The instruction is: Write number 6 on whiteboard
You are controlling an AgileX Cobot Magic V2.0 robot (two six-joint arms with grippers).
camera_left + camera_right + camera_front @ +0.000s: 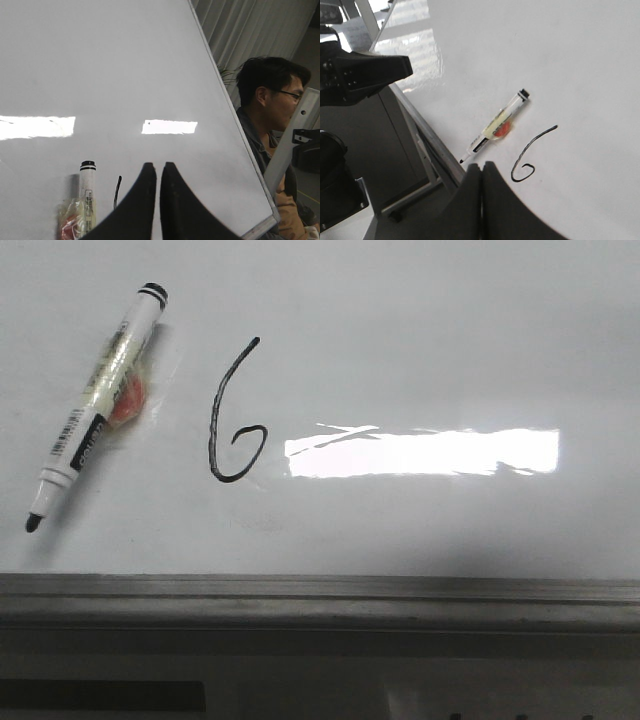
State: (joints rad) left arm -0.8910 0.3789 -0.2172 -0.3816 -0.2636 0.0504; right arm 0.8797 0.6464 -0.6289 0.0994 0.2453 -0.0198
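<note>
Whiteboard (580,60): number 6 (530,156) beside marker

Slanted black 6 (233,420) on whiteboard (420,330)

Each gripper, left (159,172) and right (482,172), has two smooth matte black fingers curving to narrow tips

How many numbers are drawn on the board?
1. A single number 6 sits on the whiteboard, just right of the marker and left of the bright glare. No other digits show.
</note>
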